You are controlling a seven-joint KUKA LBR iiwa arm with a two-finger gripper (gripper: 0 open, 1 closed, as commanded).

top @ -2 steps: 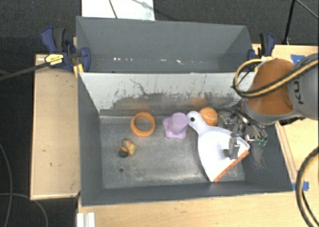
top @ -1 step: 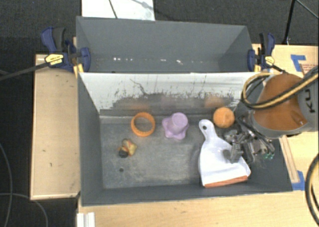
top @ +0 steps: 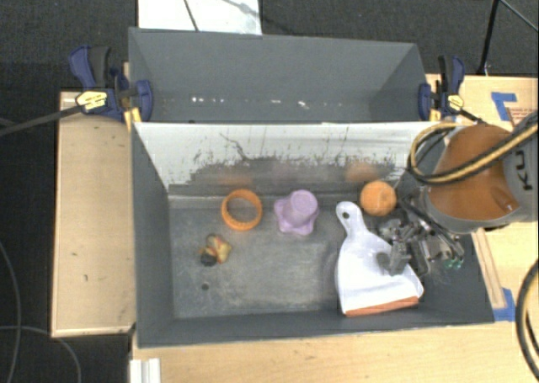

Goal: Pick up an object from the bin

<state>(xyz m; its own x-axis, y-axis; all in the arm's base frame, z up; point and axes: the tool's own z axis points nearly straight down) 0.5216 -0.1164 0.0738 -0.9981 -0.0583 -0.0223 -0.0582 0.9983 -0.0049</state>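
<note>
We see white flat scoop (top: 364, 268) with orange near edge, at near right of bin (top: 269, 284). End effector (top: 402, 253) over scoop's right side; we cannot tell its opening or hold. Left: small brown lump (top: 216, 250). Beyond: orange ball (top: 378, 198), purple piece (top: 297, 211), orange ring (top: 242, 210).

The bin (top: 253, 289) is matt grey sheet metal. Its floor is scuffed, and its back wall is scratched pale across the middle of the frame. The orange ring (top: 242, 225), the lilac piece (top: 297, 211) beside it and the white scoop (top: 367, 268) at lower right look like smooth plastic. The orange ball (top: 378, 199) looks matt.
</note>
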